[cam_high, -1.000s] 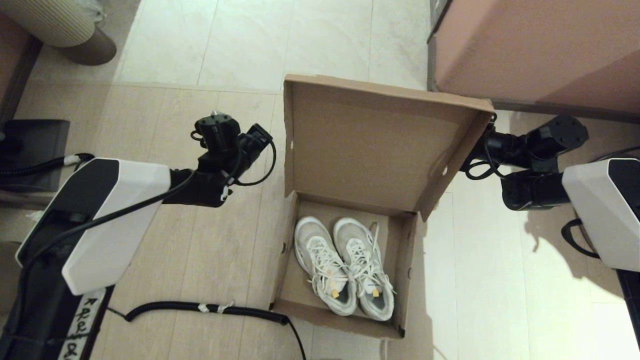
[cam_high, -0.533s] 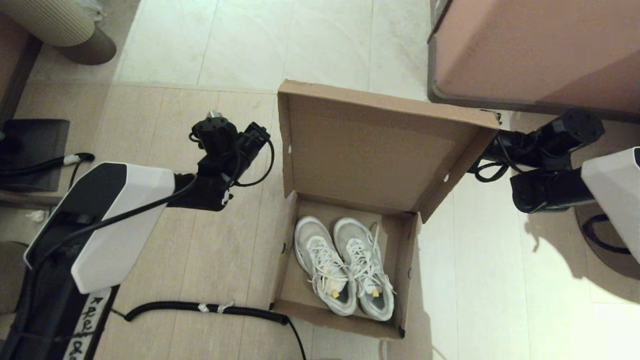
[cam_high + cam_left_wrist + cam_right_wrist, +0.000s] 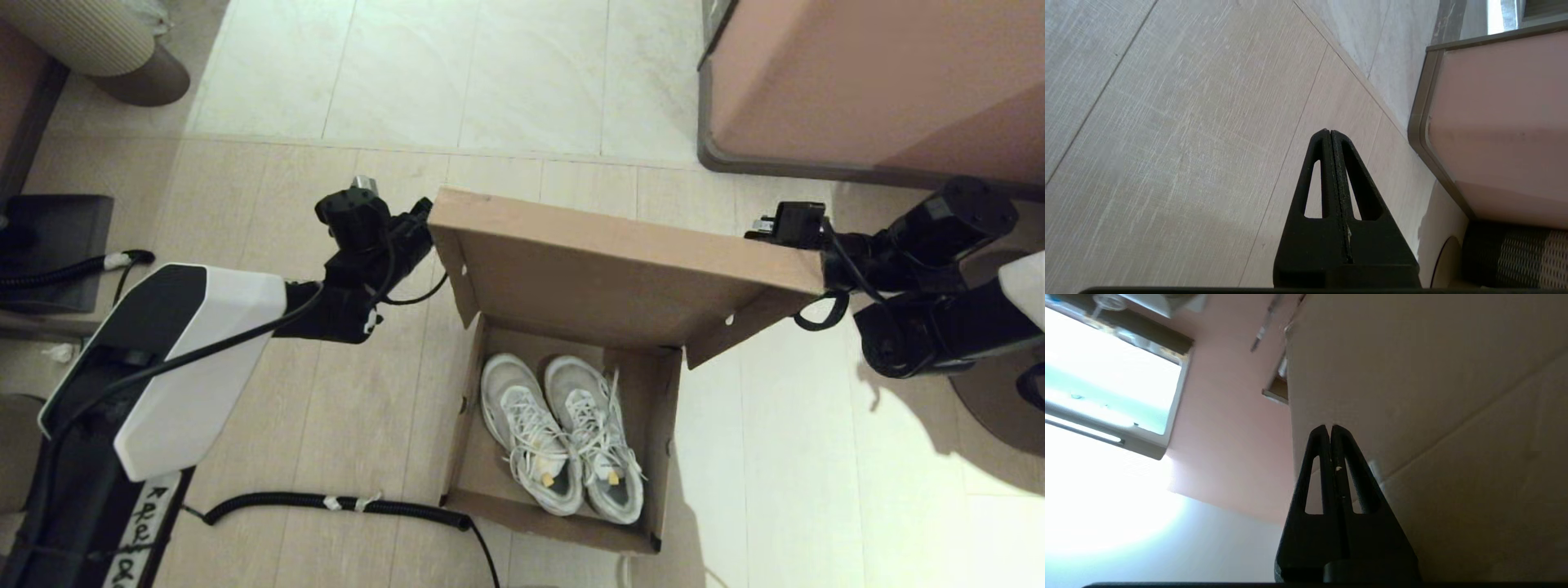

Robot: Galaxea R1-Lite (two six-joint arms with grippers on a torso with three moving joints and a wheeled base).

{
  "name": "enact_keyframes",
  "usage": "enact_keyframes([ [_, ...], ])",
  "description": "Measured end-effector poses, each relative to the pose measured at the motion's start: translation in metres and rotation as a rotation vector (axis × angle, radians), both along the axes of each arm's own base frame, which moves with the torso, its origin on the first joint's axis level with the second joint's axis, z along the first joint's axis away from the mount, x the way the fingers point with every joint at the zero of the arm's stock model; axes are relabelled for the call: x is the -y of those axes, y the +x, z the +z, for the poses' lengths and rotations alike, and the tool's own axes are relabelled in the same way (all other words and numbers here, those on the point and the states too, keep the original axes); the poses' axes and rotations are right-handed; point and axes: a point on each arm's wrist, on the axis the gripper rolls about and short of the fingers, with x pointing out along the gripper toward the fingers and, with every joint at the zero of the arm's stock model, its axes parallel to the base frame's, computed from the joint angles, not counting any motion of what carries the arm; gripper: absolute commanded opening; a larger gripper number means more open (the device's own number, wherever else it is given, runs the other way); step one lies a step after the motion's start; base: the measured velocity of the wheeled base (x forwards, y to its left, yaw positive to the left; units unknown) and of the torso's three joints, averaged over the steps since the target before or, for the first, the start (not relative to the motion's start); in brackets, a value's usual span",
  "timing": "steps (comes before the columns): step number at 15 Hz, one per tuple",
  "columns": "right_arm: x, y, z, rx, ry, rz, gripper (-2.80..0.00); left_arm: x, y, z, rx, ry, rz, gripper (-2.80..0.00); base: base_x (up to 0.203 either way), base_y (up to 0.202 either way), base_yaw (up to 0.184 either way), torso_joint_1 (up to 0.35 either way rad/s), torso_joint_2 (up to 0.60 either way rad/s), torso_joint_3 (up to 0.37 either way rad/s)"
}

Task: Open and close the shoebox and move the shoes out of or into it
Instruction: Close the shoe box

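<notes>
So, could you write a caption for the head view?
Both grippers at the shoebox lid's far corners, lid half lowered over the shoes.

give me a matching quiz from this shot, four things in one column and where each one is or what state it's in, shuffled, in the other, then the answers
Things:
1. shoes
2. lid
3. left gripper
4. right gripper

Places or states:
A. shut, against the lid's outer face
B. half raised, tilted over the box
C. side by side inside the box
D. shut, with only floor beyond its tips

Pairs: 1-C, 2-B, 3-D, 4-A
</notes>
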Motion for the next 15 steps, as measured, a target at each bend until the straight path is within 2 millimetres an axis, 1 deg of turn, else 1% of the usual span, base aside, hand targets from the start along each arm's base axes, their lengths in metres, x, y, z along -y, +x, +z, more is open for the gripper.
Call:
enact_keyframes([
  [3,0.000,-0.016,-0.004,-0.041,-0.045,0.062,-2.80,0.005,-0.004,0.006,0.010,-0.004,-0.009,-2.80,0.000,0.000,0.000,0.000,0.00,0.000],
  [5,0.000,-0.027,-0.006,-0.065,-0.053,0.072,-2.80,0.005,-0.007,0.012,0.019,-0.007,-0.009,-2.80,0.000,0.000,0.000,0.000,0.00,0.000],
  [8,0.000,-0.044,-0.007,-0.103,-0.054,0.076,-2.80,0.016,-0.015,0.023,0.037,-0.013,-0.028,-2.80,0.000,0.000,0.000,0.000,0.00,0.000],
  [11,0.000,-0.057,-0.014,-0.144,-0.054,0.078,-2.80,0.022,-0.025,0.038,0.057,-0.017,-0.059,-2.80,0.000,0.000,0.000,0.000,0.00,0.000],
  [13,0.000,-0.063,-0.021,-0.121,-0.057,0.077,-2.80,0.038,-0.038,0.051,0.080,-0.024,-0.105,-2.80,0.000,0.000,0.000,0.000,0.00,0.000],
  [15,-0.003,-0.071,-0.029,-0.067,-0.062,0.084,-2.80,0.058,-0.055,0.057,0.081,-0.029,-0.149,-2.80,0.000,0.000,0.000,0.000,0.00,0.000],
])
